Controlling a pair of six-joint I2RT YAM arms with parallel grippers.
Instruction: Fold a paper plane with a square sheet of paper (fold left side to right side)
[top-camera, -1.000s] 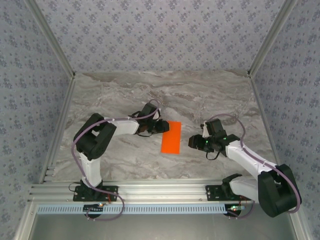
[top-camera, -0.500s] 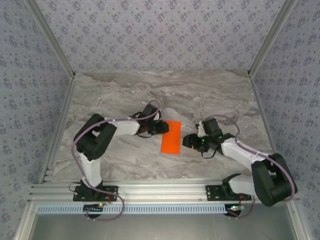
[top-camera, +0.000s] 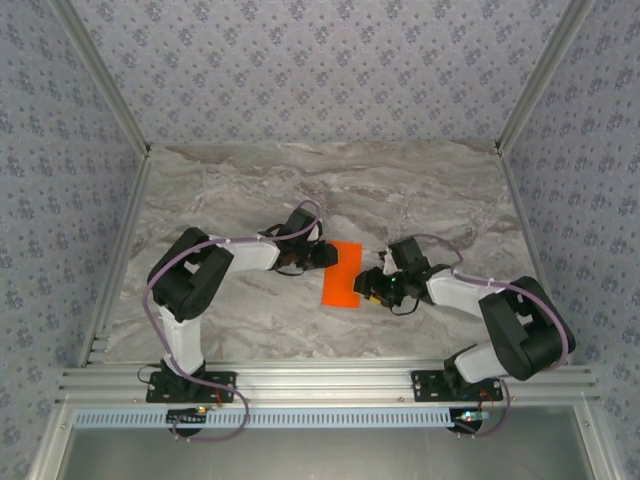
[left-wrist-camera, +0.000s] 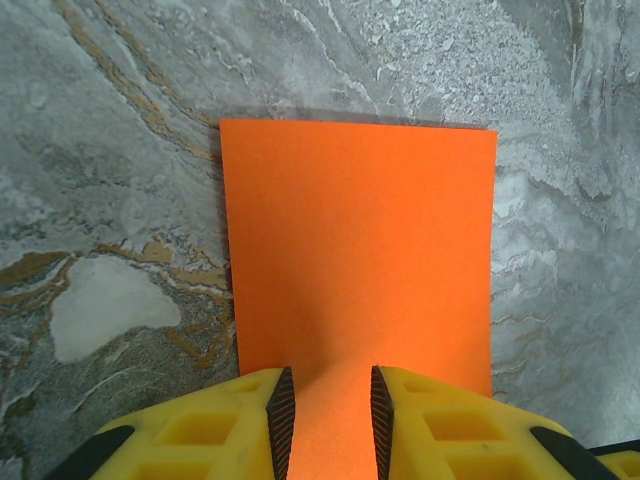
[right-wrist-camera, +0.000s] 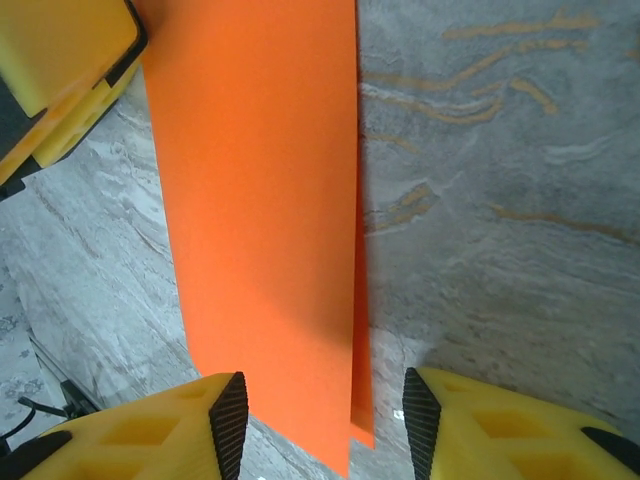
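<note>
Square sheet of paper (top-camera: 342, 273), plain bright orange, lies flat near the middle of the grey marbled desk (top-camera: 250, 190). From above we see it as a tall, narrow rectangle, its long sides running away from the arm bases and leaning slightly to the right at the far end. In the right wrist view we see two layers of paper. A thin strip of the lower layer sticks out past the upper one along one long side, and the layers form a small step at the near corner.

From above, we see the left hand (top-camera: 326, 256) reaching in from the left and meeting the far part of the sheet's left long edge. In its own wrist view the two yellow fingers (left-wrist-camera: 235, 420) stand a narrow gap apart at the near edge of the paper. The orange surface runs flat between their dark ribbed pads. The hand is slightly parted rather than clenched, and we cannot tell whether its tips press on the sheet or sit just over it.

The right hand (top-camera: 368, 285) comes in from the right, at the near part of the sheet's right long edge. In its wrist view the fingers (right-wrist-camera: 150, 440) are spread wide, and one end of the sheet lies in the gap between them. This hand is released and grips nothing. At the far end of the sheet in that same view, we see part of the left hand's yellow fingers.
</note>
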